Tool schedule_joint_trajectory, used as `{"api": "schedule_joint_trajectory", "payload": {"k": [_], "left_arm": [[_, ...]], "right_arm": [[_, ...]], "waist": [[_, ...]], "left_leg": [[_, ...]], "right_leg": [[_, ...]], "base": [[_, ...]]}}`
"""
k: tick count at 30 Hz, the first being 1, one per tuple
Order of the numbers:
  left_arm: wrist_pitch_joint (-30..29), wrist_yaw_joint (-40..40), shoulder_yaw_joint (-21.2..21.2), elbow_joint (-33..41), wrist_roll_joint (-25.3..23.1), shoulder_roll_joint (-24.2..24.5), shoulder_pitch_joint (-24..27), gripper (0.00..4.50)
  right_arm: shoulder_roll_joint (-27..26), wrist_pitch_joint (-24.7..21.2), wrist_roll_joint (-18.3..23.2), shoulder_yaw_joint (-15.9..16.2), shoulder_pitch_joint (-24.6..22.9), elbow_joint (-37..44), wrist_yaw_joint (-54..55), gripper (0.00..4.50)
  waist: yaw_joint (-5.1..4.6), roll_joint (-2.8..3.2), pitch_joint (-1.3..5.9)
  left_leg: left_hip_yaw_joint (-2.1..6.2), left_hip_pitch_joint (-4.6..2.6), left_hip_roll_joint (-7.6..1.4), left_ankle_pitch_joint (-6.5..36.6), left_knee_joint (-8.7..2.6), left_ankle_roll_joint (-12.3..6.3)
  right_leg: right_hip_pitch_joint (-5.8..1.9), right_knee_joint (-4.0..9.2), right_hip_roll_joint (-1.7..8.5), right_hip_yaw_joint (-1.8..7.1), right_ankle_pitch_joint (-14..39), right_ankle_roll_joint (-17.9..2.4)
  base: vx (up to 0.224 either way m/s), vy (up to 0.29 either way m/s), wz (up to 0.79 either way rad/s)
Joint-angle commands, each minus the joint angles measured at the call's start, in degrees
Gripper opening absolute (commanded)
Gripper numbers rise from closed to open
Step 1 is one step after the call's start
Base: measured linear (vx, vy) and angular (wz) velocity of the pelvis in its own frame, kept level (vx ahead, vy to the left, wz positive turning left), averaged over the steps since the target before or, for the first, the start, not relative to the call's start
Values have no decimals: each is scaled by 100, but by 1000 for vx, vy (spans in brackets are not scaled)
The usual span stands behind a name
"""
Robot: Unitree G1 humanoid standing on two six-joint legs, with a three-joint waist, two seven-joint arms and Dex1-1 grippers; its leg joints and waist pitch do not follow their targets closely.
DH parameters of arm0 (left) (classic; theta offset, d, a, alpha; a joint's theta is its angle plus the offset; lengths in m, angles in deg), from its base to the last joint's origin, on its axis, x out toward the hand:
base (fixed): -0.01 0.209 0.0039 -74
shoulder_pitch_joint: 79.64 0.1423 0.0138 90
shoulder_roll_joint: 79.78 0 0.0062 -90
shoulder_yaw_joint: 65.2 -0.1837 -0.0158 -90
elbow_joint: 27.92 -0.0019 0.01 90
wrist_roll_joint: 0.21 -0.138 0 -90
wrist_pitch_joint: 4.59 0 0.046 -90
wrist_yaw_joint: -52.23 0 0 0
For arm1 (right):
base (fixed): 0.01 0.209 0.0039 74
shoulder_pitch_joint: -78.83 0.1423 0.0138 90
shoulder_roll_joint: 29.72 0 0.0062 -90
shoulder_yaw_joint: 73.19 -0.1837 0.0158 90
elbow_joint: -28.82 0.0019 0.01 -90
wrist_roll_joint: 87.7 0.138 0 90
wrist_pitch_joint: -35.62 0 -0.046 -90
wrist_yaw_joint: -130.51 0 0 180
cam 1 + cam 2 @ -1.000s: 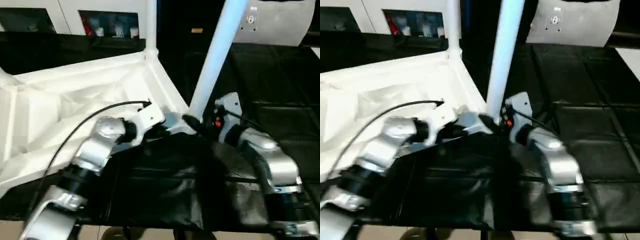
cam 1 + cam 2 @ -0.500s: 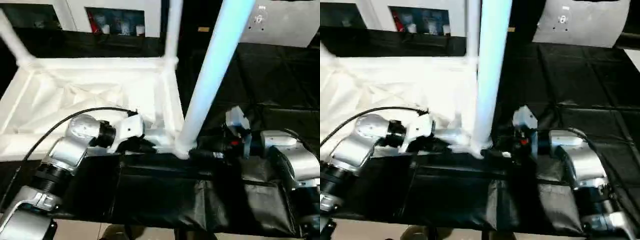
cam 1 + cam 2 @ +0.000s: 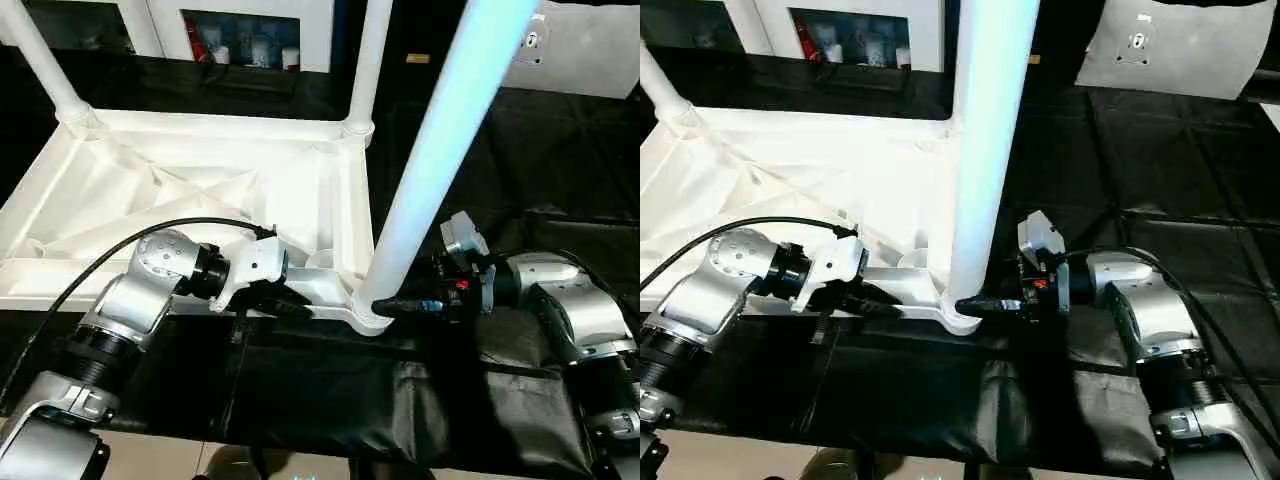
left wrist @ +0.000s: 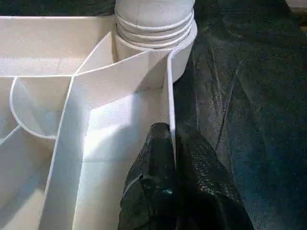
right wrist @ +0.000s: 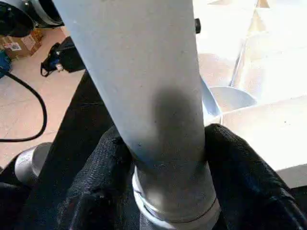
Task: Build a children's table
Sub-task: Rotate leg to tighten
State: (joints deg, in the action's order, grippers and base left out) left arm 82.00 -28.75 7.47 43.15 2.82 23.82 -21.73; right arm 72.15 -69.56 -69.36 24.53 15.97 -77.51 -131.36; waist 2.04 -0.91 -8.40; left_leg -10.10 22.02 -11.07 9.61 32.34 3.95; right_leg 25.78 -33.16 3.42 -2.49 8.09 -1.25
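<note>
Item: children's table, part-assembled. Tabletop lies ribbed underside up on the black-draped surface. Near-corner socket holds a leg, long axis upright, leaning slightly; two far sockets also carry legs. Right gripper: jaws set either side of the near leg's base just above the socket, fingers against it, approaching level from the robot's right; this arm is nearest the joint. Left gripper: jaws pressed together, pinching the tabletop's thin edge wall beside that socket. Judgement: seating turns on keeping the leg's axis in line with the socket.
</note>
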Motion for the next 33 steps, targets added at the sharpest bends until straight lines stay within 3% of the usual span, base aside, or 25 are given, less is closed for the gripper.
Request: {"api": "schedule_joint_trajectory", "payload": {"k": [1, 7, 10, 13, 14, 15, 16, 19, 20, 23, 24, 25, 33], "left_arm": [[144, -157, -115, 178, 113, 4, -19, 0], [-252, 523, 34, 169, -35, -225, -52, 0], [-820, 1119, 92, 363, -121, -505, -74, 0], [-1370, 1795, 140, 541, -222, -919, -126, 0], [-1506, 2042, 171, 521, -251, -1093, -176, 0], [-1673, 2458, 218, 423, -299, -1398, -281, 0], [-1673, 2458, 218, 423, -299, -1398, -281, 0], [-1851, 3169, 307, 197, -468, -1789, -433, 0], [-1929, 3409, 322, 174, -511, -1931, -463, 0], [-2067, 3738, 313, 190, -631, -2135, -496, 0], [-2158, 3873, 316, 234, -704, -2252, -494, 0], [-2226, 3955, 318, 266, -748, -2323, -492, 0], [-1846, 3354, 177, 349, -743, -1808, -326, 0]], "right_arm": [[53, -101, 124, 77, -5, 70, -187, 206], [-174, -615, 312, -11, -242, 598, 328, 200], [-521, -812, -98, 91, -355, 899, 1368, 200], [-1134, -1232, -323, 48, -394, 1174, 2548, 199], [-1368, -1389, -386, -8, -376, 1215, 2951, 199], [-1729, -1462, -620, -29, -346, 1244, 3576, 197], [-1729, -1462, -620, -29, -346, 1244, 3576, 197], [-2314, -1655, -832, -156, -278, 1181, 4538, 196], [-2677, -1761, -825, -285, -219, 1120, 5082, 196], [-2981, -1851, -818, -355, -188, 1125, 5504, 196], [-3075, -1866, -839, -309, -223, 1225, 5571, 250], [-3120, -1880, -878, -270, -256, 1309, 5598, 264], [-2410, -1392, -747, -379, -442, 1453, 4788, 332]], "waist": [[-19, -43, 424], [6, -42, 429], [-27, -51, 409], [-109, -57, 378], [-124, -52, 387], [-200, -66, 386], [-207, -62, 396], [-246, -48, 398], [-235, 3, 405], [-266, -10, 414], [-269, 5, 412], [-269, 5, 412], [-206, -3, 440]], "left_leg": [[-35, -94, -190, 654, -282, -744], [-35, -97, -194, 607, -282, -697], [-23, -89, -170, 785, -299, -564], [14, -52, -137, 938, -337, -254], [18, -58, -128, 973, -333, -234], [22, -54, -125, 1021, -334, -175], [21, -64, -123, 1015, -328, -168], [8, -61, -102, 997, -320, -225], [10, -78, -100, 1006, -319, -251], [12, -67, -106, 981, -324, -262], [5, -82, -119, 949, -324, -293], [5, -82, -119, 949, -324, -293], [-6, -56, -110, 744, -299, -531]], "right_leg": [[-420, 266, 348, 233, 959, -1560], [-415, 276, 353, 239, 1042, -1487], [-408, 322, 362, 239, 1445, -1377], [-405, 388, 353, 228, 2186, -1029], [-400, 410, 362, 220, 2278, -992], [-385, 420, 350, 228, 2330, -936], [-377, 418, 345, 230, 2298, -926], [-370, 424, 321, 238, 2082, -961], [-370, 428, 335, 242, 2034, -977], [-381, 411, 325, 243, 1816, -1011], [-371, 404, 312, 246, 1625, -1061], [-371, 404, 312, 246, 1625, -1061], [-437, 348, 329, 248, 1066, -1185]], "base": [[0, 0, 0], [0, 0, 0], [0, 0, 0], [0, 0, 0], [0, 0, 0], [0, 0, 0], [0, 0, 0], [0, 0, 0], [0, 0, 0], [0, 0, 0], [0, 0, 0], [0, 0, 0], [0, 0, 0]]}}
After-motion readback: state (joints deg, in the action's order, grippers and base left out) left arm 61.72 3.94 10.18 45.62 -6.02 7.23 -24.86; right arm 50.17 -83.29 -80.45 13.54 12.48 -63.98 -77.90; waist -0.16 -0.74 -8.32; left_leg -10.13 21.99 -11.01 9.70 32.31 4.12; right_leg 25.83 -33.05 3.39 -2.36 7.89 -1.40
